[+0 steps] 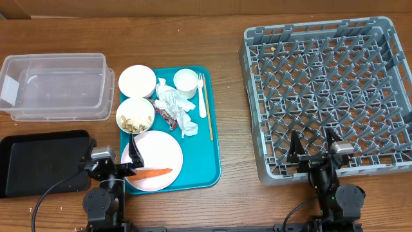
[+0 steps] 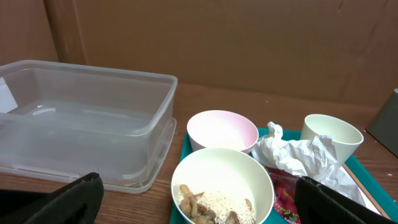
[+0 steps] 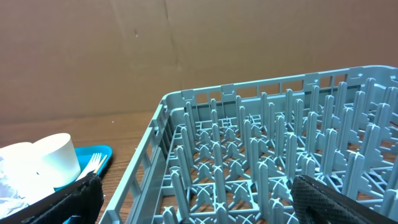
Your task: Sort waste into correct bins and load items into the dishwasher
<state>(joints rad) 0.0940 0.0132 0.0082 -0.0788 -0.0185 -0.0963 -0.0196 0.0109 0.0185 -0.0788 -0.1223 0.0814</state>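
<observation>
On the teal tray (image 1: 212, 132) lie a pale-pink plate (image 1: 158, 151) with a carrot stick (image 1: 153, 173), an empty white bowl (image 1: 137, 80), a bowl of beige food scraps (image 1: 135, 115), a cup (image 1: 185, 80), a white fork (image 1: 202, 96), crumpled napkins (image 1: 175, 106) and a red wrapper (image 1: 168, 116). My left gripper (image 1: 111, 154) stands open at the tray's near-left corner, facing the scraps bowl (image 2: 222, 183) with nothing held. My right gripper (image 1: 313, 145) stands open over the near edge of the grey dish rack (image 1: 328, 90), also empty.
The clear tub (image 1: 58, 87) sits at the far left, with the black tray (image 1: 38, 158) in front of it. A thin wooden stick (image 1: 210, 116) lies beside the fork. The right wrist view shows the rack's pegs (image 3: 261, 143) and the cup (image 3: 56, 158) at left.
</observation>
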